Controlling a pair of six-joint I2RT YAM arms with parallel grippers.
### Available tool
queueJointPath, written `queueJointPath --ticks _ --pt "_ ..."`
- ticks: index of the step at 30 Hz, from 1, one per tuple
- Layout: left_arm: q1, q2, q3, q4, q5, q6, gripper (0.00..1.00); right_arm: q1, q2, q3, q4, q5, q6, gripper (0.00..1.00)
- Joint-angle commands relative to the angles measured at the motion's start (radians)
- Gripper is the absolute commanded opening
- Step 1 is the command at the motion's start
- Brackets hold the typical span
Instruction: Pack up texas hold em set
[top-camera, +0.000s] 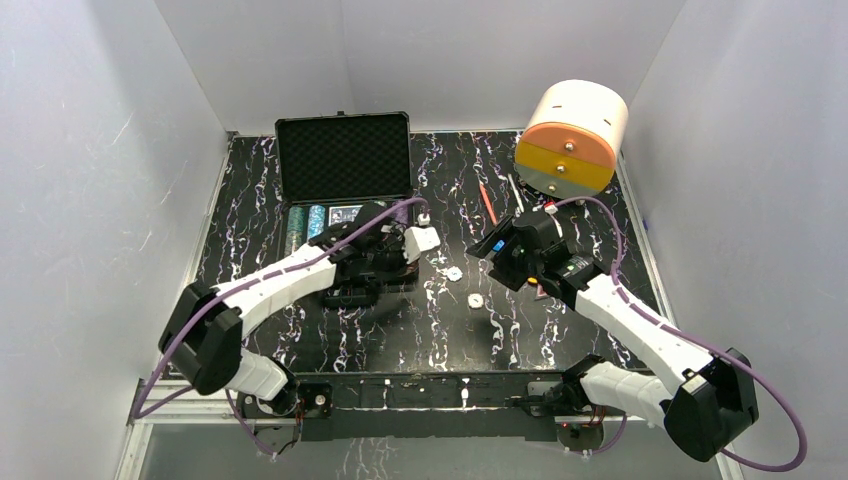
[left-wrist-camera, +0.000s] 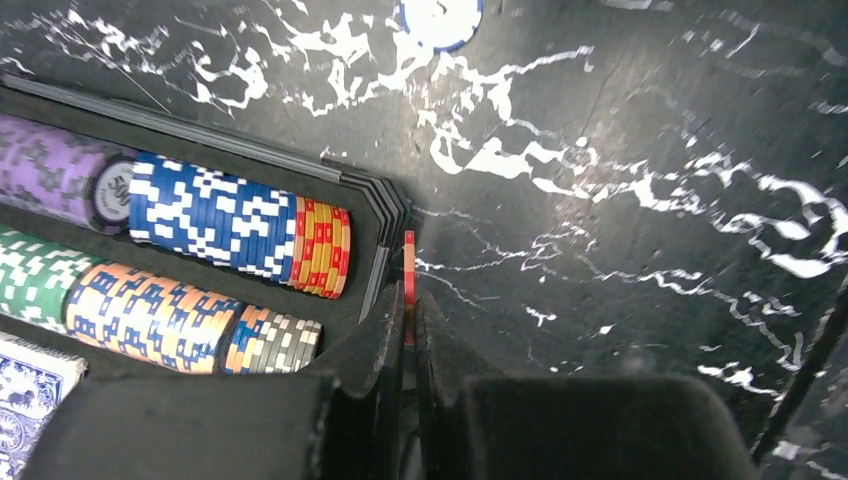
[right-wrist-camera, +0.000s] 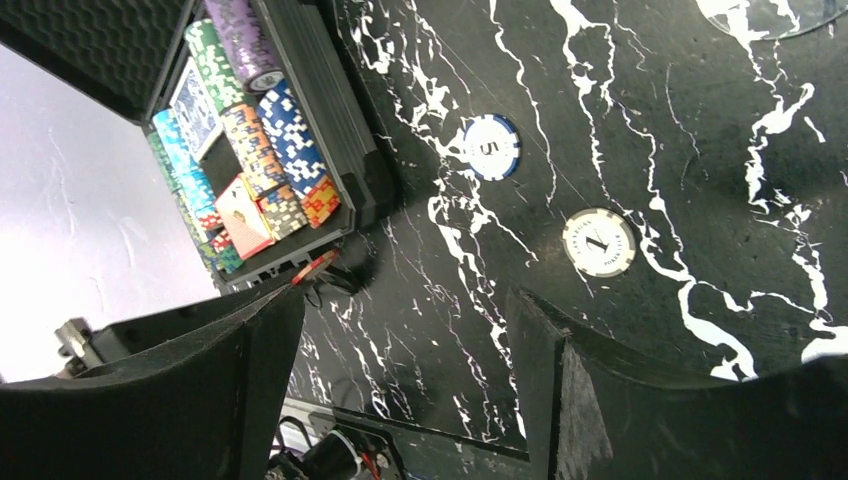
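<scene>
blue chip marked "5" ahead of released right gripper; left gripper clenched on red chip, edge-on, beside case with striped stacks, one marked "500".

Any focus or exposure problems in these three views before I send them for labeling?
Top external: even light, only soft shadows on the table. Left wrist: chip rows are sharp, while the left claw is a dark, soft mass pinching a red chip edge-on. Right wrist: the right claw is blurred and underlit, the white wall is blown out, and the loose chips are crisp.
</scene>
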Motion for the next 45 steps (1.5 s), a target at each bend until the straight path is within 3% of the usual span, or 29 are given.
queueJointPath --ticks 1,14,22,26,43,45 --pt "-0.003 0.038 0.064 -0.085 -0.082 0.138 0.00 -0.004 -0.004 -0.013 0.014 -0.020 -0.007 0.81" --pt "-0.002 0.041 0.071 -0.043 -0.142 0.161 0.00 -0.004 -0.003 -0.015 0.020 -0.030 -0.013 0.81" --pt "0.003 0.017 0.098 -0.031 -0.018 0.173 0.00 -0.004 -0.001 -0.013 0.020 -0.036 -0.012 0.80" --pt "0.011 0.058 0.105 -0.093 -0.021 0.197 0.00 -0.004 0.002 -0.018 0.018 -0.035 -0.013 0.80" --pt "0.019 0.124 0.106 0.037 -0.217 0.149 0.00 -0.004 -0.006 -0.020 0.010 -0.036 -0.013 0.80" --pt "0.020 0.136 0.113 0.038 -0.215 0.141 0.04 -0.004 -0.005 -0.022 0.011 -0.036 -0.013 0.80"
